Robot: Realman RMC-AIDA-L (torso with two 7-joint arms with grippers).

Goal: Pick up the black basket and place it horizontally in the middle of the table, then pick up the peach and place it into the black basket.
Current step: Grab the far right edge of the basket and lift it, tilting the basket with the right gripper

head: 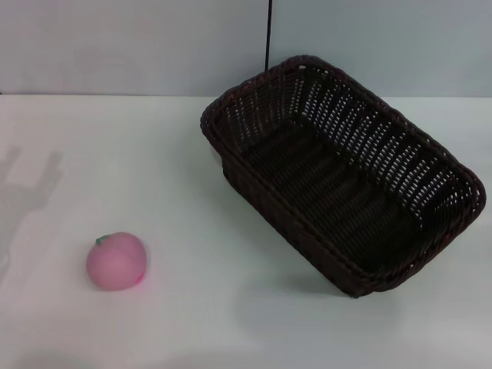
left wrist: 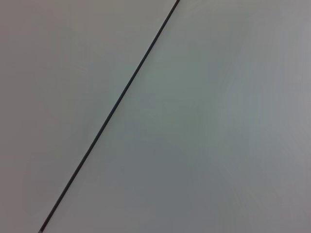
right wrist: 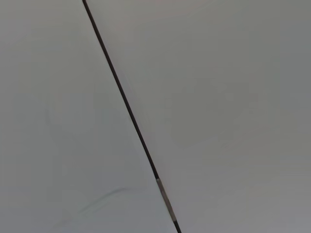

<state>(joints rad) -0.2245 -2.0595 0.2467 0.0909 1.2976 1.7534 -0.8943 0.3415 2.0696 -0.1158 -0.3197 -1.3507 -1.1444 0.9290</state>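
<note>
The black basket [head: 346, 173] lies on the white table [head: 192, 192], right of the middle, its long side running diagonally from the far middle to the near right. It is empty. The pink peach [head: 116, 261] with its small green leaf sits on the table at the near left, well apart from the basket. Neither gripper shows in the head view. Both wrist views show only a plain grey wall with a thin dark seam, and no fingers.
A grey wall stands behind the table's far edge, with a dark vertical line [head: 268, 34] above the basket. A faint arm shadow [head: 31, 184] falls on the table at the far left. Bare tabletop lies between the peach and the basket.
</note>
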